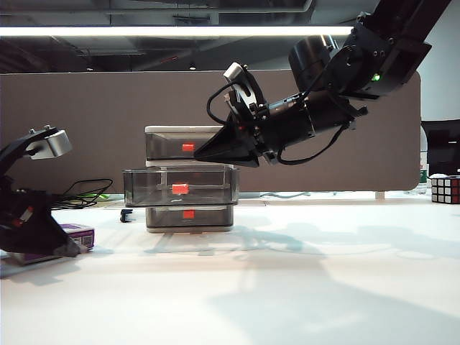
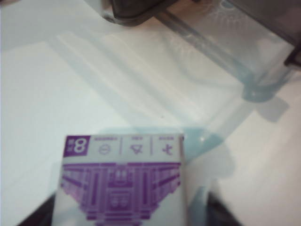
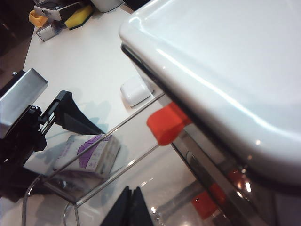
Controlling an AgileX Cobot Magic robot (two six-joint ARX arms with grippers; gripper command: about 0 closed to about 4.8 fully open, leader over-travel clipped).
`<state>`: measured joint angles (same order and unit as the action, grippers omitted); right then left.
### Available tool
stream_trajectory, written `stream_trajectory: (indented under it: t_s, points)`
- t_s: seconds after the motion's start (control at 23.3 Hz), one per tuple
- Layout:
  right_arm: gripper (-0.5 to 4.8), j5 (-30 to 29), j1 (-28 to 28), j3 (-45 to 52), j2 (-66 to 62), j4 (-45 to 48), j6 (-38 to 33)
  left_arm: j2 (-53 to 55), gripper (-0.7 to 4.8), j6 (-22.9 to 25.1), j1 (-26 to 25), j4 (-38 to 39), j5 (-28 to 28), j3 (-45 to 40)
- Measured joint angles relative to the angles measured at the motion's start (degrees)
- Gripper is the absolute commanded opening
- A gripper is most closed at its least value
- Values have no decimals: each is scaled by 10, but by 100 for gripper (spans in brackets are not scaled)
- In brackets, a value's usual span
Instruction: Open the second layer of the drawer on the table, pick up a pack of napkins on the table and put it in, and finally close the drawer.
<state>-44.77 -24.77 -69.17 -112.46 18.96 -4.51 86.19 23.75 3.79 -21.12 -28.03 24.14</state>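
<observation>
**A:** The pack of napkins [image 2: 123, 183], purple and white, lies flat on the bench [image 1: 302, 287], directly under your left pincer [image 2: 124, 219], with a dark finger [image 2: 221, 212] showing on either side of the wrapper. The jaws stand spread around it; I see no squeeze on the pack.

**B:** And the drawer [image 1: 190, 180]?

**A:** It stands beyond the left pincer, well apart from the pack. The second layer [image 1: 181, 187] is already pulled out, its red-orange tab [image 1: 180, 188] facing forward. Your right pincer [image 3: 131, 207] hovers just above that open tray, fingertips pressed together and holding nothing.

**B:** So how do you take the pack cleanly?

**A:** Judging from here, you should settle the left pincer low enough that both fingers bracket the pack's short sides squarely, then close gently; the wrapper is soft and will likely buckle if pinched at a corner. Keep the pack level as you lift; it looks narrower than the tray.

**B:** Anything in the way?

**A:** The right pincer sits over the open tray. You will probably want it drawn back before the left arrives. A small white object [image 3: 135, 90] rests on the bench beside the drawer.
</observation>
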Motion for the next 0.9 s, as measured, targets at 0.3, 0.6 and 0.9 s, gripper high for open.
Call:
stream_trajectory:
  t_s: [0.3,0.6,0.9]
  points:
    - [-5,0,0,0,0,0,0,0,209,0,0,-12,-3,0]
    - [-5,0,0,0,0,-2,0,-54,210,-2,15,-55,-12,0]
    - [-5,-2,4,0,2,-5,0,-120,210,-2,64,-39,-16,76]
